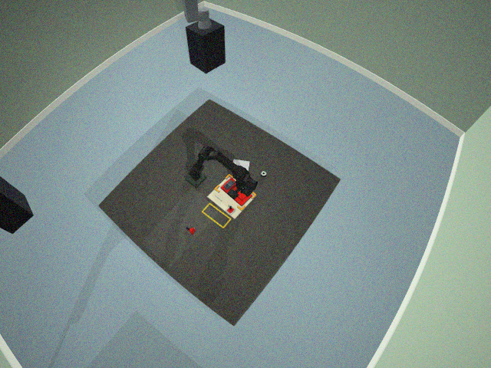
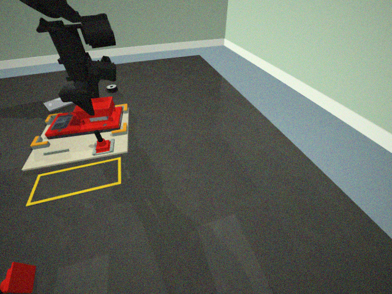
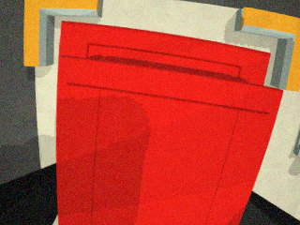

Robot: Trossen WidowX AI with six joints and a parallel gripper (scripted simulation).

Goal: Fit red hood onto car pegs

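One hand (image 2: pixel 90 109) clamps the red hood (image 2: pixel 101 106) by its sides, leaving the corner holes free for the pegs. It holds the hood low over the chassis (image 2: pixel 68 125), which orange corner brackets (image 2: pixel 120 128) pin on the jig plate (image 2: pixel 76 152) on the dark mat. Whether it sits flat cannot be told.

A bare test room is shown: pale green walls (image 2: pixel 301 47), a white skirting board (image 2: pixel 316 95), a blue floor (image 1: pixel 357 198), and black camera boxes (image 1: pixel 205 45) mounted beyond the dark mat (image 2: pixel 221 158).
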